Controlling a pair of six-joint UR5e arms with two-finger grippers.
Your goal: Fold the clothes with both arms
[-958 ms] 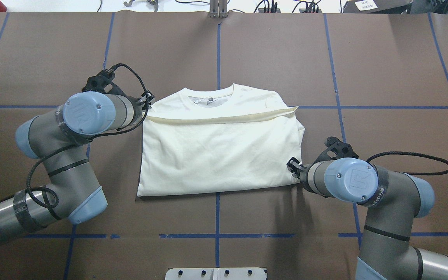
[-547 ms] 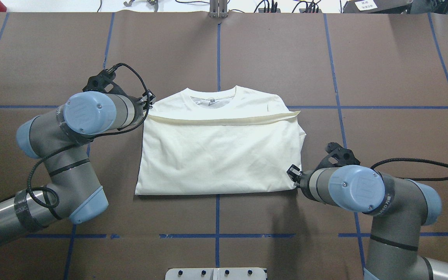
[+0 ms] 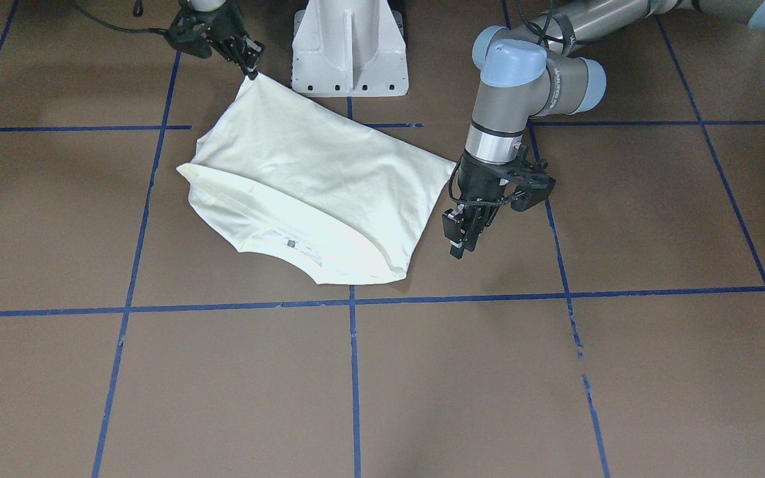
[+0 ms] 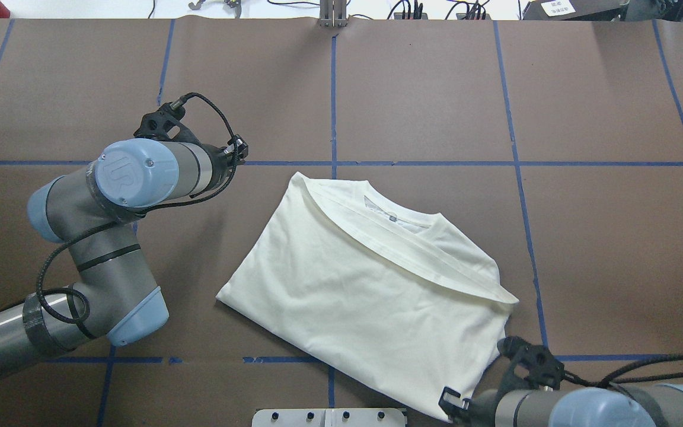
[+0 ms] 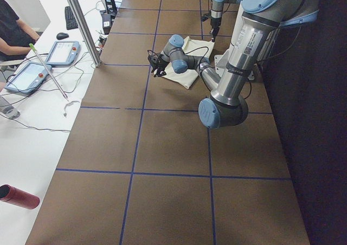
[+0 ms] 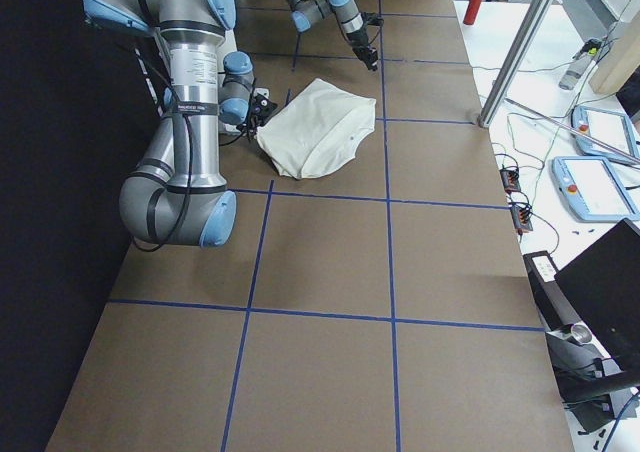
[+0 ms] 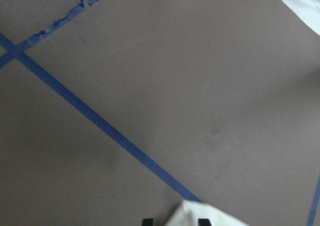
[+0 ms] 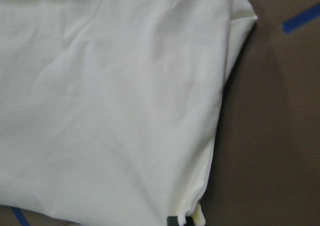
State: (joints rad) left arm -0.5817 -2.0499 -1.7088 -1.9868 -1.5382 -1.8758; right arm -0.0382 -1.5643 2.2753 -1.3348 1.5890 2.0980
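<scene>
My left arm [image 4: 98, 249] is bent at the elbow with the wrist turned down, so my left gripper [image 3: 457, 244] points at the table [image 4: 436, 89] just beside the T-shirt [image 4: 365, 290], fingers slightly parted and holding nothing. My right arm [image 4: 578, 409] is drawn back beside the white base [image 3: 349, 46]. My right gripper [image 3: 250, 65] pinches a lifted corner of the folded cream shirt. Half a second ago the shirt lay square with my left gripper at its shoulder. Now it lies swung askew, apart from that gripper.
</scene>
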